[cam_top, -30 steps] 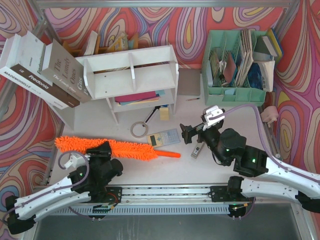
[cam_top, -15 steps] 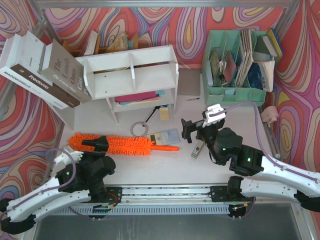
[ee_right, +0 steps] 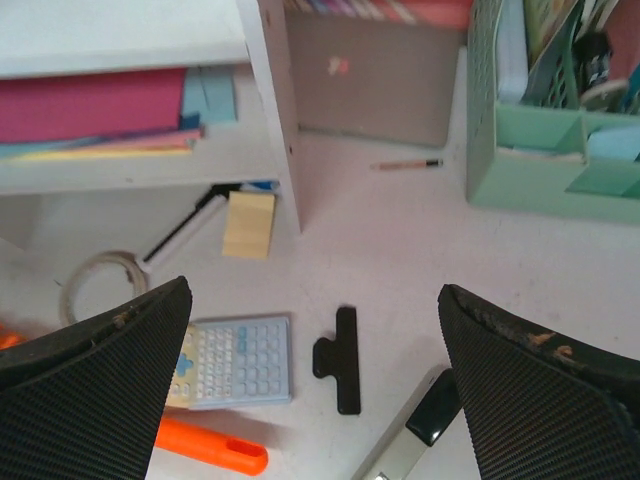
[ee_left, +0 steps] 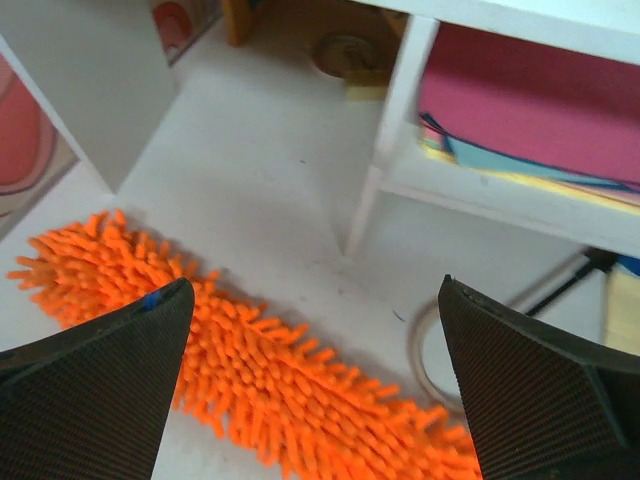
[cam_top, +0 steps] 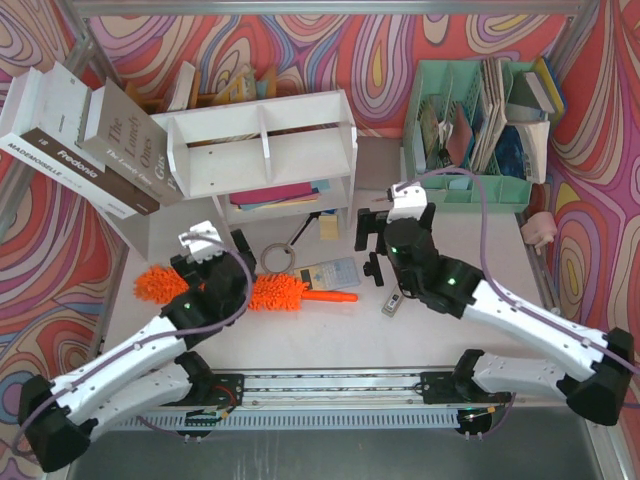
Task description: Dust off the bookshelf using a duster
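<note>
Only the top view shows the whole layout. The white bookshelf (cam_top: 265, 150) stands at the far middle of the table (cam_top: 300, 340). The orange duster (cam_top: 275, 293) lies flat near of it, its fluffy head to the left and its thin handle (cam_top: 340, 296) pointing right. The left arm covers the middle of the head here.

The left wrist view gives what the arm hides. The left fingers (ee_left: 90, 390) are spread wide and grip nothing, with the orange pile (ee_left: 260, 370) on the table below and between them. Beyond is a shelf leg (ee_left: 395, 110).

The right wrist view shows the right fingers (ee_right: 100, 380) as wide apart and empty. They hang over a pale blue calculator (ee_right: 235, 362), a black clip (ee_right: 340, 370), a yellow note pad (ee_right: 248, 225) and a pencil (ee_right: 405, 164). The handle's tip (ee_right: 210, 447) lies near of the calculator, and a green organizer (ee_right: 530, 170) stands at the right.

Readable writing appears only from above. The book (cam_top: 125, 145) leaning on the shelf's left end reads "The Lonely Ones". The ones (cam_top: 50, 150) left of it read "Fedonia" and "MADEMOISELLE". The calculator's keys are too small to read.
</note>
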